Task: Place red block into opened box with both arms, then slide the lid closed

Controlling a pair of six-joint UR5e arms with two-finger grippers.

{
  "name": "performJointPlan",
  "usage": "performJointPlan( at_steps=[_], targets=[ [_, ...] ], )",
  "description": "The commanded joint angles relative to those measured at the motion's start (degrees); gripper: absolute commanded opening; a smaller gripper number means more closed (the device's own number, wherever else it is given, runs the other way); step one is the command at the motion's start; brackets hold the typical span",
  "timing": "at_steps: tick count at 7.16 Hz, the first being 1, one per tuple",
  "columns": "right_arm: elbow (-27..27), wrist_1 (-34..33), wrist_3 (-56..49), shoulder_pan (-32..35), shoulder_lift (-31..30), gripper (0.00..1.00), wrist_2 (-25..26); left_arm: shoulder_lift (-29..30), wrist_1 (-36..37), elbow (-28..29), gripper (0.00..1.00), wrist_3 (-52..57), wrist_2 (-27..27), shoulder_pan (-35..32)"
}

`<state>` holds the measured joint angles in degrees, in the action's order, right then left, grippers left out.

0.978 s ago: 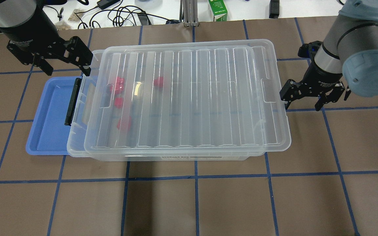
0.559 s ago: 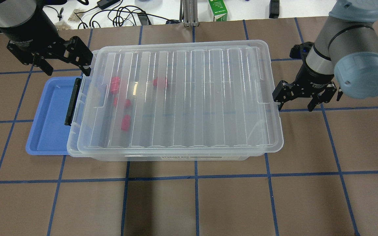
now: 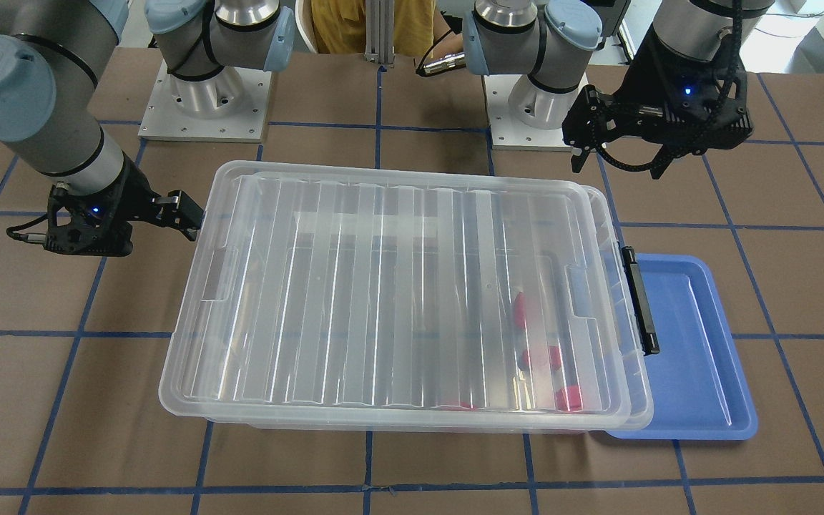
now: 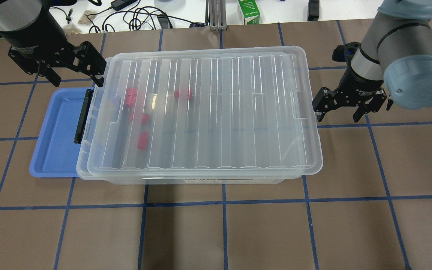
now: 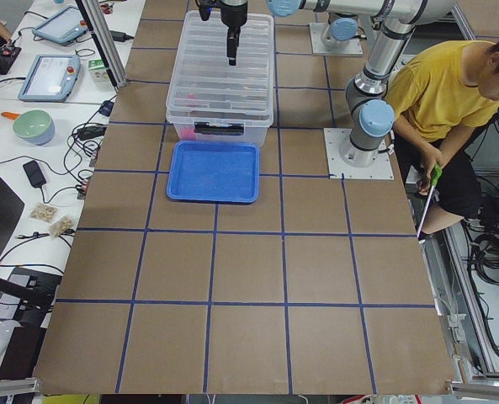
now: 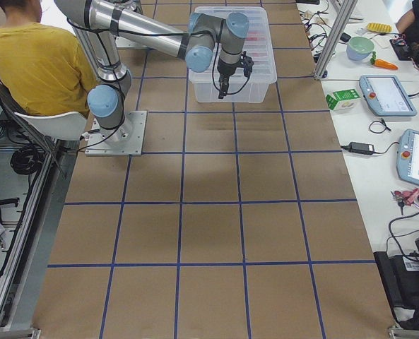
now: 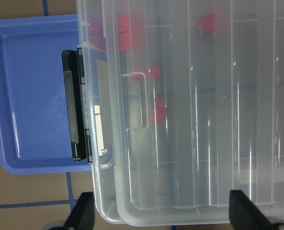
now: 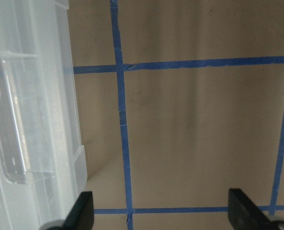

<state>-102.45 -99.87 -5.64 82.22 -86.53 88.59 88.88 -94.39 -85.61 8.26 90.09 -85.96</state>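
Observation:
The clear box (image 4: 186,180) stands mid-table with its ribbed lid (image 4: 216,112) lying on top, set slightly right, so a thin strip shows at the black clasp (image 4: 82,116) end. Several red blocks (image 4: 143,140) lie inside near that end, also seen through the lid in the left wrist view (image 7: 158,110). My left gripper (image 4: 76,80) hangs open and empty over the box's far left corner. My right gripper (image 4: 338,119) is open and empty just off the lid's right short edge; I cannot tell whether a finger touches it.
A shallow blue tray (image 4: 56,131) lies against the box's clasp end. A green carton (image 4: 249,11) and cables (image 4: 137,17) sit beyond the far edge. A person in a yellow shirt (image 5: 451,101) sits by the robot bases (image 3: 204,93).
The lid slid left toward the clasp end, with my right gripper moving left behind it, then the lid stopped while the gripper kept moving. The left arm has stayed still.

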Motion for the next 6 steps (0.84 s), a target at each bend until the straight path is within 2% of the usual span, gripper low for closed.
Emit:
performJointPlan(
  at_steps=[1, 3, 4, 6],
  targets=[
    [5.7, 5.8, 0.2, 0.0, -2.8, 1.0, 1.4, 0.0, 0.0, 0.0, 1.0, 0.0, 0.0, 0.0],
    [5.6, 6.4, 0.5, 2.3, -9.9, 1.0, 0.4, 0.1, 0.0, 0.0, 1.0, 0.0, 0.0, 0.0],
    [5.7, 8.1, 1.1, 4.8, -10.1, 1.0, 0.5, 0.0, 0.0, 0.0, 1.0, -0.1, 0.0, 0.0],
    [5.3, 9.3, 3.9, 5.5, -10.1, 1.0, 1.0, 0.0, 0.0, 0.0, 1.0, 0.0, 0.0, 0.0]
  ],
)
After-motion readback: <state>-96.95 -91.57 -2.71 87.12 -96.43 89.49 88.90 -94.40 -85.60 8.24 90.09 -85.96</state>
